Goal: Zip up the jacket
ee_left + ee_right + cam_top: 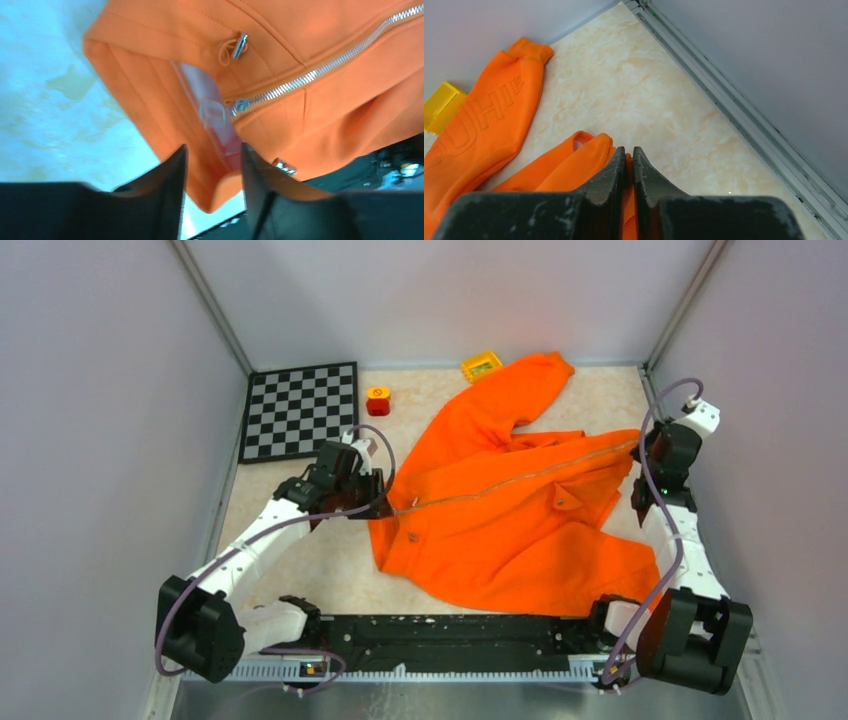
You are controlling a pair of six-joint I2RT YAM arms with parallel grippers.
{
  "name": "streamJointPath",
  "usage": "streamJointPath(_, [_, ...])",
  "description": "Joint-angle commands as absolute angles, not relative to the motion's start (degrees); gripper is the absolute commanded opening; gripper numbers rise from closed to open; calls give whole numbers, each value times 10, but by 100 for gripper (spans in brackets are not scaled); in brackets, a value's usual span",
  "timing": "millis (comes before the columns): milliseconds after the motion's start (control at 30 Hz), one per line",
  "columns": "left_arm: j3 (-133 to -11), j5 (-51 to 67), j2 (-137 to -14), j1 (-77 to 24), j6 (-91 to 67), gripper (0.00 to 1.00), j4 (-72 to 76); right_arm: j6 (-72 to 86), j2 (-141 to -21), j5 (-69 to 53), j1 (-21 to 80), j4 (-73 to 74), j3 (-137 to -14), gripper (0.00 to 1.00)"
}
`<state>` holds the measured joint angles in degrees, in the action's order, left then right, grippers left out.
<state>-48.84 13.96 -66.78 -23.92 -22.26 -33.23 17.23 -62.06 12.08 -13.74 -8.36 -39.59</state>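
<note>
Black fingers of the left gripper (212, 165) are open at the jacket (505, 505) collar beside its zipper (320, 72); the right gripper (629, 167) pinches the hem end, stretching it across the table (300, 560).

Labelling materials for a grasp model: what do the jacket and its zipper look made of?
The jacket looks like smooth, matte woven orange fabric, with stitched seams and soft folds. Its zipper looks like shiny silver metal, with glinting teeth; plated plastic is possible.
</note>
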Motion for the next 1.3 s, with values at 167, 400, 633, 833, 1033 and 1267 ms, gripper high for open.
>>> streamJointPath(167, [-544, 94, -648, -229, -203, 74, -271, 157, -638, 104, -79, 169, -565, 67])
streamJointPath(400, [-622, 86, -630, -229, -161, 94, -206, 156, -559, -8, -44, 296, -663, 86])
streamJointPath(633, [-647, 40, -558, -229, -120, 99, -82, 168, -531, -103, -44, 345, -804, 92])
streamJointPath(833, [-677, -20, -514, -229, -84, 99, -20, 155, -493, -90, -44, 317, -879, 92])
streamJointPath(1033, [-687, -70, -472, -230, -37, 99, 20, 138, -448, -37, -44, 281, -893, 93])
streamJointPath(1267, [-669, -102, -436, -230, -4, 99, 52, 120, -405, -3, -44, 232, -862, 93])
